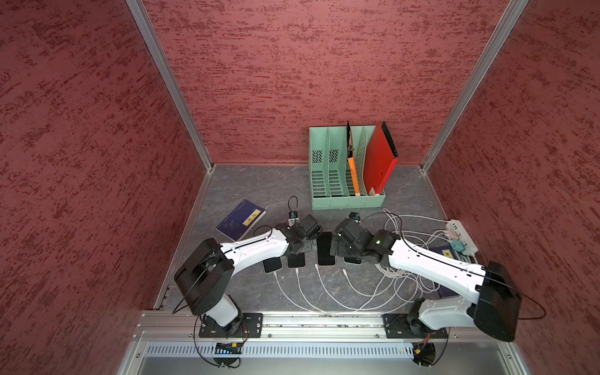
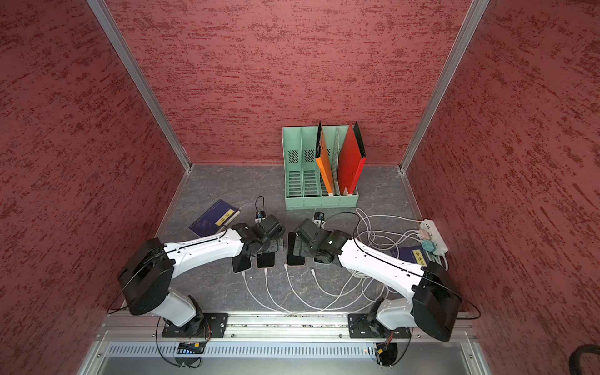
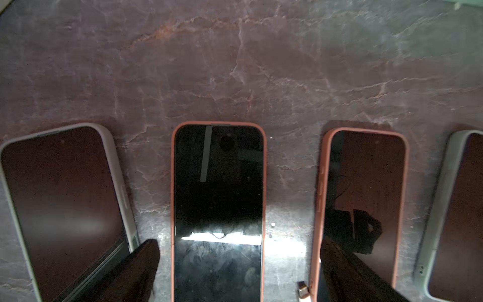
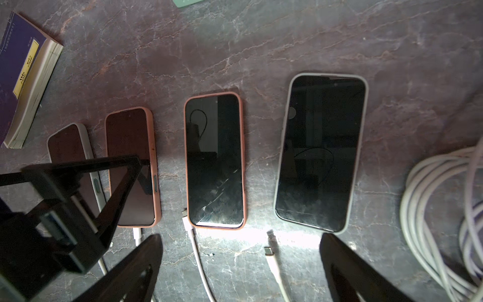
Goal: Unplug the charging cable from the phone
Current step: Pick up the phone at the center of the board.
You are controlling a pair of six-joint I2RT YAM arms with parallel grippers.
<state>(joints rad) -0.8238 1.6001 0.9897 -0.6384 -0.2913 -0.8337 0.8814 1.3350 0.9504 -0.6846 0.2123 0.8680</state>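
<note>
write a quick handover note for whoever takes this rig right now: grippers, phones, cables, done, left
Left gripper: open, empty, fingers either side of the second phone from the left.
Right gripper: open, empty, over the table at the near ends of the third phone and fourth phone.
Done: both of those are unplugged; plug of the third and plug of the fourth lie on the table.
Left: first phone and the second look plugged in; unplug those.

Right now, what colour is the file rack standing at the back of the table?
Mint green; the file rack shows best in a top view.
</note>
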